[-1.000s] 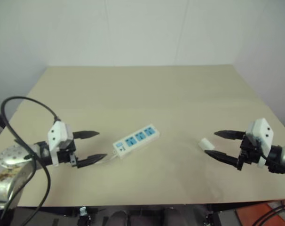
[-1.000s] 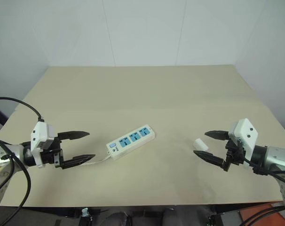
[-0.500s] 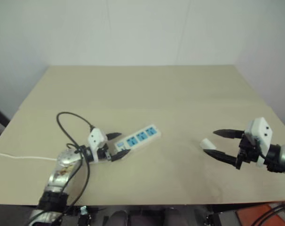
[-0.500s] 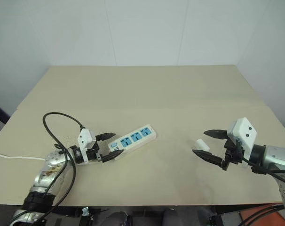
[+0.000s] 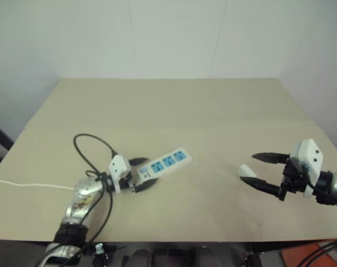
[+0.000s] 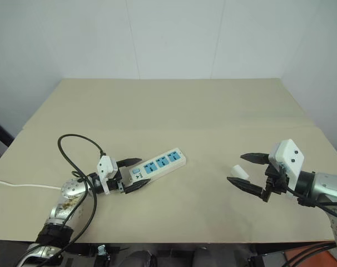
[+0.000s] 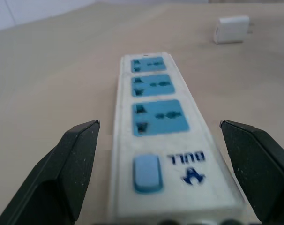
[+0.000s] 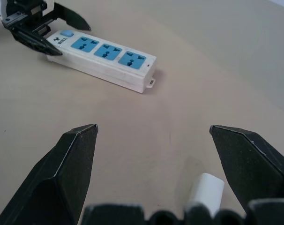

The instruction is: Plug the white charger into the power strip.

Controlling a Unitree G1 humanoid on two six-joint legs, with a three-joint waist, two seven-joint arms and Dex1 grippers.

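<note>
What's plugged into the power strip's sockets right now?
Nothing: all three blue sockets on the power strip are empty. The white charger lies on the table. The strip's underside is hidden.

A plain beige desk [image 6: 174, 105] carries two things. The power strip [image 6: 157, 165] lies flat and slanted, left of the middle, nearer the front edge. The white charger [image 6: 239, 171] lies well apart from it, toward the right edge.

I see my left gripper [image 7: 158, 173] spread wide around the switch end of the power strip [image 7: 160, 131], white charger [image 7: 231, 29] lying beyond.
</note>
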